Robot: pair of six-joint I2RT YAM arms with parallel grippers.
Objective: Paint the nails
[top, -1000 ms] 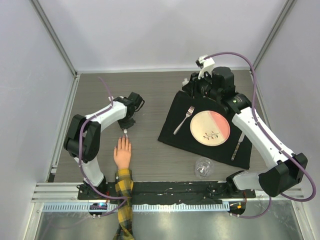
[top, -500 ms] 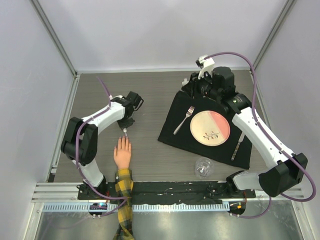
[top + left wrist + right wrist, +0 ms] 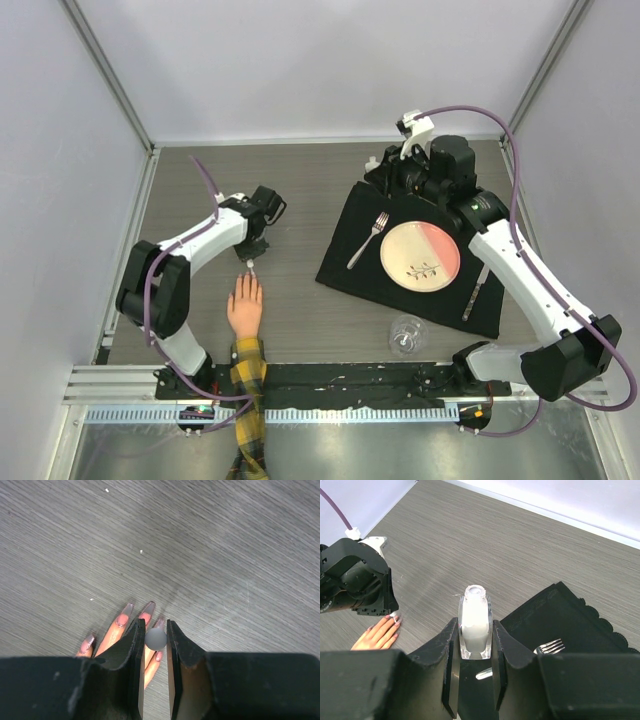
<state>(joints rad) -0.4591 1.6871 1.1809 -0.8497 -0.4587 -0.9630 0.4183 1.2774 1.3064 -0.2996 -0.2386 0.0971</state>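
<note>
- The nails point(image 3: 148, 607): long, glossy, pinkish, tapered. Five show, on one fake hand point(image 3: 244, 306) lying flat on the desk point(image 3: 310, 190).
- Left fingers point(image 3: 136, 632) pinch one grey round cap point(image 3: 155, 639) above them.
- Right fingers point(image 3: 451, 642) clamp one white bottle point(image 3: 475, 620).

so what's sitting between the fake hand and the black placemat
Nothing. In the top external view, the stretch of wood table between the fake hand and the black placemat is bare. The glass stands further right, off that line.
</note>
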